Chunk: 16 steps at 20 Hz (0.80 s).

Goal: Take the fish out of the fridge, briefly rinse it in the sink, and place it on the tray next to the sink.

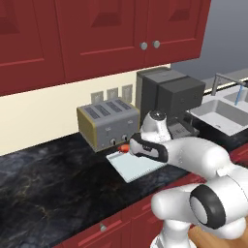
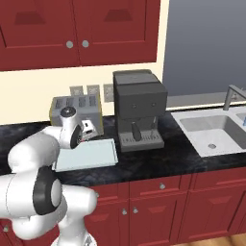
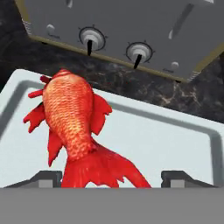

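The red-orange fish [image 3: 70, 118] lies on the pale tray [image 3: 166, 140], head toward the toaster and tail toward my hand. My gripper [image 3: 111, 179] hovers low over the tray, open, its fingertips [image 3: 46, 178] wide apart on either side of the tail. From the left base camera, a sliver of the fish [image 1: 124, 147] shows beside the gripper [image 1: 133, 145] at the tray's [image 1: 133, 167] back edge. In the right base view the gripper [image 2: 86, 132] hangs over the tray [image 2: 91, 153]. The sink [image 1: 223, 114] [image 2: 211, 129] lies to the right. The fridge is out of view.
A silver four-slot toaster [image 1: 107, 123] [image 2: 77, 108] [image 3: 131, 26] stands right behind the tray. A dark coffee machine [image 1: 169, 97] [image 2: 139, 108] sits between tray and sink. An angular grey faucet [image 2: 233, 93] rises over the basin. Red cabinets hang above the black counter.
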{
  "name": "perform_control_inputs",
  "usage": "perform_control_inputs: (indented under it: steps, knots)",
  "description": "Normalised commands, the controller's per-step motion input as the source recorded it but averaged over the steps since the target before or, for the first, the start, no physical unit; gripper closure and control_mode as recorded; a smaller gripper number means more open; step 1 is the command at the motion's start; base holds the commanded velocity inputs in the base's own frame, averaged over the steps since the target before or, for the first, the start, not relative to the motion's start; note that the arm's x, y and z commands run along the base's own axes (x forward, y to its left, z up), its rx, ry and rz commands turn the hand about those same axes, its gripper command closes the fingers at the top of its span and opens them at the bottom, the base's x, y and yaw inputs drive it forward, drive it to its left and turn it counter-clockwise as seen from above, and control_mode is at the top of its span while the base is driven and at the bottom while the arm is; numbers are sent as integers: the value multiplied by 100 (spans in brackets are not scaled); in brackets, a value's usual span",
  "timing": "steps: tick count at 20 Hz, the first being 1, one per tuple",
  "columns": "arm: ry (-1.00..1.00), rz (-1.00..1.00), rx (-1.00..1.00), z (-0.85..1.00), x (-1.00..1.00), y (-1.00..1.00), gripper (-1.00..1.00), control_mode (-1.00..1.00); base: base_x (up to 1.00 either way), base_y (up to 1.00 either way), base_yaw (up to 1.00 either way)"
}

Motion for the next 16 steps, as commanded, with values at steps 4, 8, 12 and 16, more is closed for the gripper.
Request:
perform_control_inputs:
  steps: [4, 8, 12, 16]
  knots:
    - [-14, -3, 3, 95, -57, 0, -100, -100, 0, 0, 0]
    - [-20, 0, 1, 91, -83, 0, -100, -100, 0, 0, 0]
    - [-42, 0, 1, 100, -100, -3, -100, -100, 0, 0, 0]
    - [-51, 0, 10, 95, -100, -64, -100, -100, 0, 0, 0]
